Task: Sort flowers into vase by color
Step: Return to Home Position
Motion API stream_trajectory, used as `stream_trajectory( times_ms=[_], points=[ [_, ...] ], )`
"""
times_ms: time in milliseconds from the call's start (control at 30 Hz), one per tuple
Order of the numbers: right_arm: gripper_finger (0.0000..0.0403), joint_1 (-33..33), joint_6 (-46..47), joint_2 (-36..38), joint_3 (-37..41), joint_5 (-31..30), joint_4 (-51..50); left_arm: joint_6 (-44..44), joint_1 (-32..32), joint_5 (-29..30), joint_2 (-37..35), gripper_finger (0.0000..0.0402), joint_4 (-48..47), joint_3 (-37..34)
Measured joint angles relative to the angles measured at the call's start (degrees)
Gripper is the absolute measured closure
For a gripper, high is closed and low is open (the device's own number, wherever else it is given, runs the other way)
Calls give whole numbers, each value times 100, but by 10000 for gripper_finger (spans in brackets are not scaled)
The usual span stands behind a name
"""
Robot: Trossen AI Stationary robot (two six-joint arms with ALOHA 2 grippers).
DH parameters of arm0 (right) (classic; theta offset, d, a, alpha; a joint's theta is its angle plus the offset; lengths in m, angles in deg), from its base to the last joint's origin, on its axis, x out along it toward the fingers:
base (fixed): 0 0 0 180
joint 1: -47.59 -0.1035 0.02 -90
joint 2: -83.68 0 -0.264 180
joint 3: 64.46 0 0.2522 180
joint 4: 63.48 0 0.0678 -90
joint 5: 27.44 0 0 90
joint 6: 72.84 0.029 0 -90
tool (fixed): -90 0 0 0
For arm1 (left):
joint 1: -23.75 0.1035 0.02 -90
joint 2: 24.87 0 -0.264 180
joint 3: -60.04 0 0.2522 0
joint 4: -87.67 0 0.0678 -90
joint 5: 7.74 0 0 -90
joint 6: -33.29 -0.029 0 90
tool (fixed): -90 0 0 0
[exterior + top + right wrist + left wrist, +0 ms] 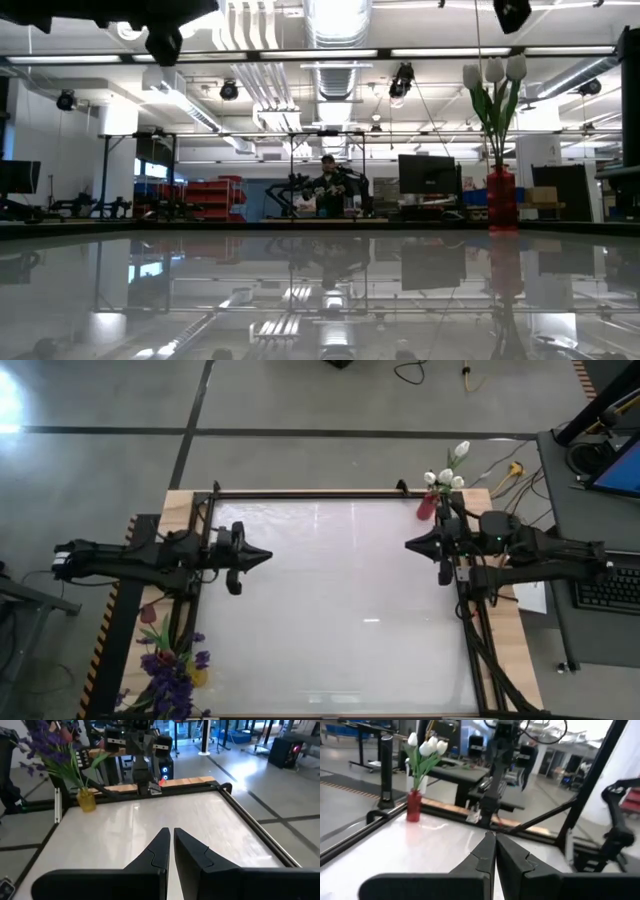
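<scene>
Left fingers (255,556) pressed together, holding nothing, over the left side of the bench (340,610). Right fingers (420,545) are the same over the right side, tips facing mine, well apart. White tulips (445,477) stand in a red vase (427,507) just beyond my right fingers; purple flowers (170,675) and a pink-red bud (150,612) rise from a yellow vase (86,800) behind my left fingers, at the near corner.
</scene>
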Motion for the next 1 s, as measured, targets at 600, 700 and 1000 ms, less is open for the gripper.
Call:
stream_trajectory(
  times_ms=[600,700,1000],
  points=[
    [385,-2,-65,2257,1912,58,892,-214,-1,339,153,401,40,-802],
    [385,-2,-63,2621,2265,220,1232,66,-1,478,102,401,77,-982],
    [385,-2,395,3209,3062,298,1531,-417,-108,364,-515,402,864,-1552]
  ],
)
